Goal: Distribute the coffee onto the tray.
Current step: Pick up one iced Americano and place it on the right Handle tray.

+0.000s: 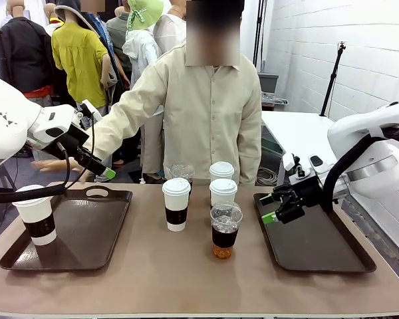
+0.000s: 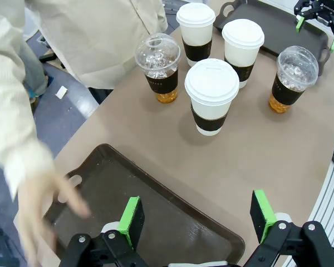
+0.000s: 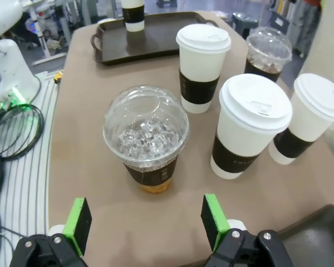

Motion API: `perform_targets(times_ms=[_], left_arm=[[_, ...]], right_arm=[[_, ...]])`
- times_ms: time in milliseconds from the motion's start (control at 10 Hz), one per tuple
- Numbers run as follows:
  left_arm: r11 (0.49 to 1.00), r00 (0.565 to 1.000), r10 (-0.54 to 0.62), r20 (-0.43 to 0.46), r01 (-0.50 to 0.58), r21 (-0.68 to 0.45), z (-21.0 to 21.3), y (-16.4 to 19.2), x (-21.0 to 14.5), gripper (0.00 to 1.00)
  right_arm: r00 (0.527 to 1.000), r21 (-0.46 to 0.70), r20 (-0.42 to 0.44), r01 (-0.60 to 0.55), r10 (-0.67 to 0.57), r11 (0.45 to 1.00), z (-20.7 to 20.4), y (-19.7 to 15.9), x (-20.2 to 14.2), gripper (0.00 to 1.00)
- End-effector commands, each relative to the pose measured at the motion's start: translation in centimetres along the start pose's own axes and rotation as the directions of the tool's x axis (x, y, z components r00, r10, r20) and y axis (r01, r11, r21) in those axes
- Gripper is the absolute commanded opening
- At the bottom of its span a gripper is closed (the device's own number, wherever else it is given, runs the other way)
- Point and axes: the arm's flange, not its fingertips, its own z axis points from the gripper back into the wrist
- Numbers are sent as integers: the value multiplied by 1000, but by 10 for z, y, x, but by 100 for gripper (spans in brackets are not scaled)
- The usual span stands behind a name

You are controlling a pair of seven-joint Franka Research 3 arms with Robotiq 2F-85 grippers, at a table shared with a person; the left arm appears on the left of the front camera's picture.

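Several coffee cups stand mid-table: three white lidded cups with brown sleeves, and two clear dome-lidded cups, one in front [image 1: 225,229] [image 3: 146,142], one behind [image 1: 182,173] [image 2: 158,67]. Another white cup [image 1: 36,214] stands on the left tray [image 1: 86,232] [image 2: 128,183]. My left gripper [image 1: 105,173] [image 2: 196,216] hangs open above that tray's far edge, holding nothing. My right gripper [image 1: 269,208] [image 3: 146,217] is open over the left edge of the right tray [image 1: 319,242], pointing at the front clear cup.
A person in a beige shirt [image 1: 209,113] stands at the far side, one hand [image 1: 53,166] [image 2: 39,206] reaching down beside the left tray's handle near my left gripper. Cables [image 3: 11,128] lie on the floor off the table's edge.
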Motion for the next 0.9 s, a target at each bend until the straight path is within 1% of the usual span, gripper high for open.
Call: perform_targets(times_ms=[0,200,500,800], left_arm=[[1000,1000,6,10,-5,-14,-1,2,-1,100],[1000,1000,6,10,-5,-14,-1,2,-1,100],[1000,1000,6,10,-5,-14,-1,2,-1,100],[1000,1000,6,10,-5,-14,-1,2,-1,100]], right_arm=[[999,34,34,-42,41,999,-13,-16,-9,100],[997,48,47,-59,57,997,-21,-23,-22,100],[989,40,122,-84,79,996,-36,-28,-38,100],[985,50,150,-94,86,994,-50,-31,-48,100]])
